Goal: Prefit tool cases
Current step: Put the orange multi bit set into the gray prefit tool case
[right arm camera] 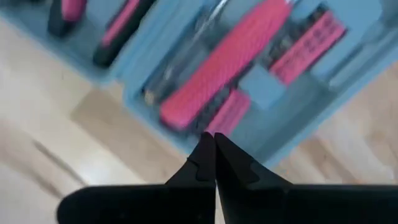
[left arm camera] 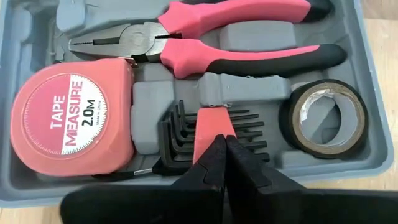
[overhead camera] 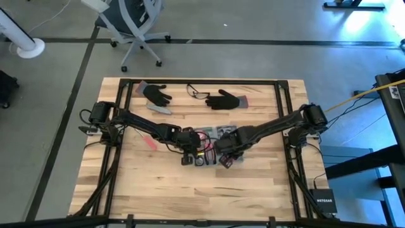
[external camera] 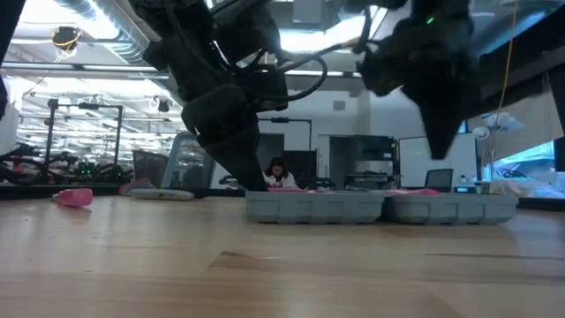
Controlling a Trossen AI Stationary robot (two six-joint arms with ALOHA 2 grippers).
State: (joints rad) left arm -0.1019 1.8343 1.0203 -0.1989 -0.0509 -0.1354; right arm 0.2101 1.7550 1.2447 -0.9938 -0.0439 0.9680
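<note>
**Both hands shut above the opened tool case**

The pale wooden slatted table point(overhead camera: 158, 190) carries everything. Near its middle lies the flat grey-blue plastic tool case point(external camera: 380, 208), opened out with its two hinged halves side by side. Its long axis runs left to right across the table, and both trays face up.

The two dark arms reach in from opposite sides and meet over the case. The left hand point(left arm camera: 225, 163) is directly above the left half, fingers pressed fully together and holding nothing. The right hand point(right arm camera: 214, 155) hangs over the near edge of the right half, also fully closed and empty. Each hand is nearer its own half, and the case lies straight below both. Any seating push would therefore go straight down, I judge.

The left half holds red-and-black-handled pliers point(left arm camera: 205, 34) along the hinge side. To their left sit a round-faced red tape measure point(left arm camera: 71, 121), a black roll of tape point(left arm camera: 323, 118) and a fan of black hex keys point(left arm camera: 186, 134) in a red holder. The right half holds a long red-handled tool point(right arm camera: 224, 65) and smaller red pieces, too blurred to name.

Far across the table lie two black gloves point(overhead camera: 158, 95), well apart from the case. A small pink item point(external camera: 72, 197) rests to the left.
</note>
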